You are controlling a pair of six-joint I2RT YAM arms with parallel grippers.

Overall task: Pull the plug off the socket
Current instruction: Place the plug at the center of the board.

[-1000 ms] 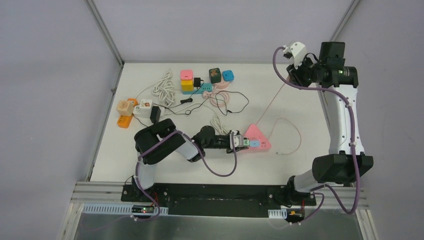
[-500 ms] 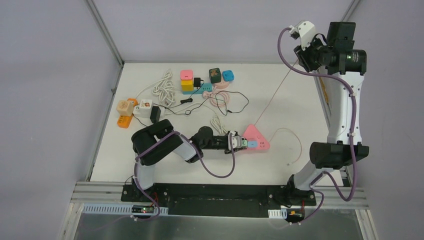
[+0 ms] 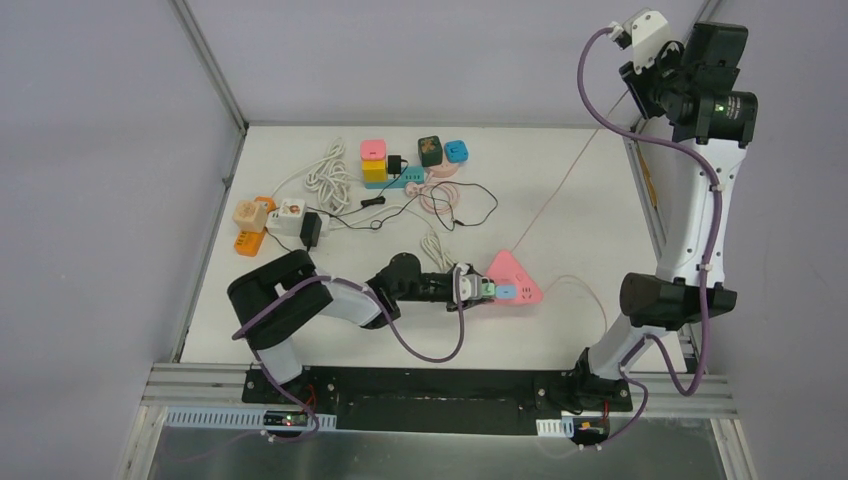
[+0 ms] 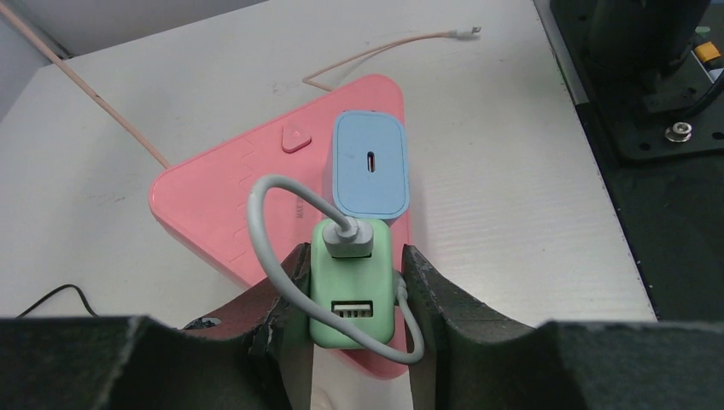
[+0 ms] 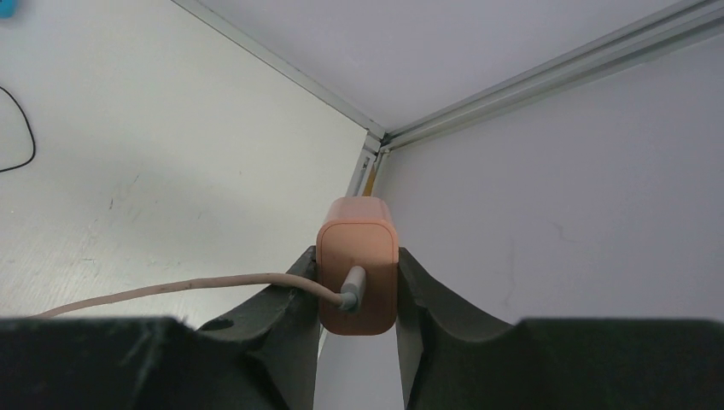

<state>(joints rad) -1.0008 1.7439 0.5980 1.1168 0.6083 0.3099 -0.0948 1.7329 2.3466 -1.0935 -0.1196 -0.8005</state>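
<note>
Right gripper (image 5: 356, 260) is high in the air at the back right corner, above the table (image 3: 600, 200), with its jaws clenched on the orange plug (image 5: 357, 243). The plug is off the socket (image 3: 520, 272) and well apart from it. The peach cable (image 3: 556, 190) runs straight from the plug down to the socket area. Its free tip (image 4: 465, 32) lies on the table just past the socket.

Left gripper (image 4: 354, 256) is held above the table, jaws grasping the green plug (image 4: 352, 290) from both sides. The green plug sits in the pink triangular socket near its left corner. The blue plug (image 4: 370, 162) is also in the socket, touching the green one on the far side. A grey cable (image 4: 260, 231) plugs into the top of the green plug. It loops over the socket face and back across the green plug to the right finger. The socket button (image 4: 295, 138) is beside the blue plug.

Clutter at the back left, well apart from the socket:
- white cable coil (image 3: 328, 175)
- pink and yellow cubes (image 3: 374, 160) on a teal strip (image 3: 400, 182)
- dark cube (image 3: 431, 150) and blue cube (image 3: 456, 151)
- pink coil (image 3: 440, 195)
- black wire (image 3: 470, 200), trailing toward the left arm
- orange strip (image 3: 247, 242) at the left edge, holding a beige adapter
- white adapter (image 3: 290, 210) next to it
- black adapter (image 3: 311, 230) just beside that

The left arm lies across the front of the table, between that clutter and the near edge.
</note>
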